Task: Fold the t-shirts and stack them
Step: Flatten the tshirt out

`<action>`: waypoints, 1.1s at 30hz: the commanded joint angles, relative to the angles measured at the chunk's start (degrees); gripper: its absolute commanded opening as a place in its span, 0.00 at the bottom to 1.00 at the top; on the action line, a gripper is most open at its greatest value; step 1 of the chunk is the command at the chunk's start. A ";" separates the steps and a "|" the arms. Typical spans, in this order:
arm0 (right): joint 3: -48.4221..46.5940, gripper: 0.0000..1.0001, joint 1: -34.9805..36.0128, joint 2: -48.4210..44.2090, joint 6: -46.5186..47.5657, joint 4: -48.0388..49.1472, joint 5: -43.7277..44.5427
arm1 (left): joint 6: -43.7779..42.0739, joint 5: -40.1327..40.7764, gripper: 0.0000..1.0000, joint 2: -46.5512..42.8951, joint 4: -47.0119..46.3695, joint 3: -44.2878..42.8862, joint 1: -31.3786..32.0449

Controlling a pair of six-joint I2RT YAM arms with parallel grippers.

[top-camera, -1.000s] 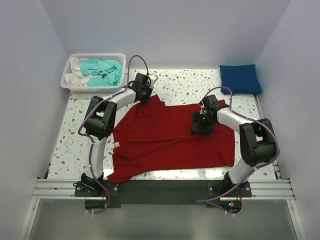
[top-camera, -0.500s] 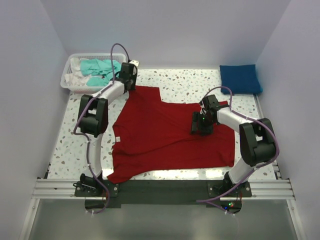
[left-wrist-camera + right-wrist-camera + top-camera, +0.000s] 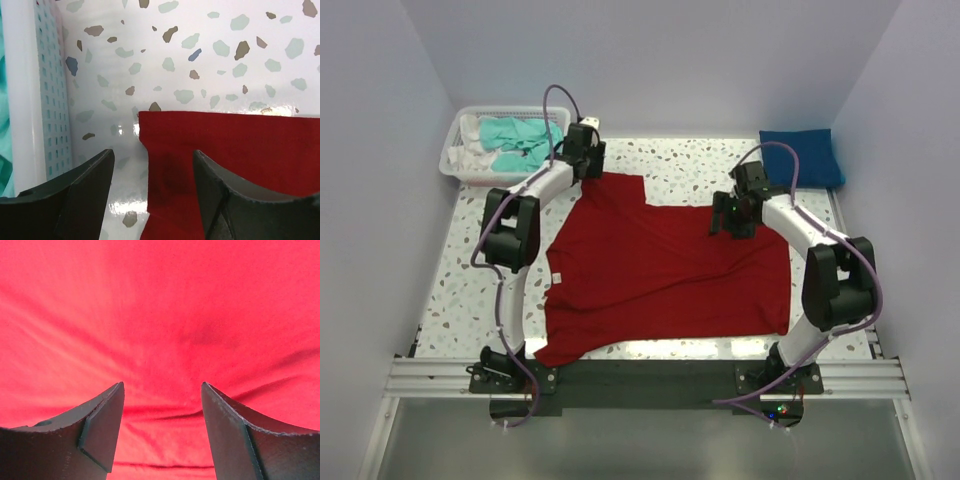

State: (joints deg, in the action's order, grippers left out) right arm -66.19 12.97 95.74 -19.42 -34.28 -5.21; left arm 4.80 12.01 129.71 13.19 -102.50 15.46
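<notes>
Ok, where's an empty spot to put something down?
Left strip of speckled white table, in front of the white plastic mesh basket, beside the deep red cloth t-shirt. Also the far edge between basket and folded royal blue t-shirt. Middle's crowded: shirt, left arm, right arm.

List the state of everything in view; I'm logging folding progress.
Red shirt: spread flat on the table, unfolded.
Blue shirt: folded, at the far right corner.
Teal shirt: crumpled in the basket.
Basket: upright, holding clothes.
Left gripper: jaws open over the red shirt's corner.
Right gripper: jaws open above the red shirt.
</notes>
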 commanded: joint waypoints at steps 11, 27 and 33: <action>-8.51 0.63 -6.91 8.83 0.87 2.11 5.12 | 17.08 1.70 0.63 -19.49 4.82 18.18 6.42; -12.73 0.62 -6.82 19.21 0.96 5.72 2.84 | 21.66 5.66 0.37 -12.92 9.83 27.09 2.73; -17.56 0.63 -6.91 24.57 0.96 5.63 2.84 | 21.57 6.71 0.37 -8.78 11.68 22.53 -0.34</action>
State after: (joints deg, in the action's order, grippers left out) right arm -82.19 5.98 115.94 -19.20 -30.50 -2.11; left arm 25.93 16.34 116.31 21.15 -78.61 17.28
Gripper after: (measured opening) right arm 0.627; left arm 0.369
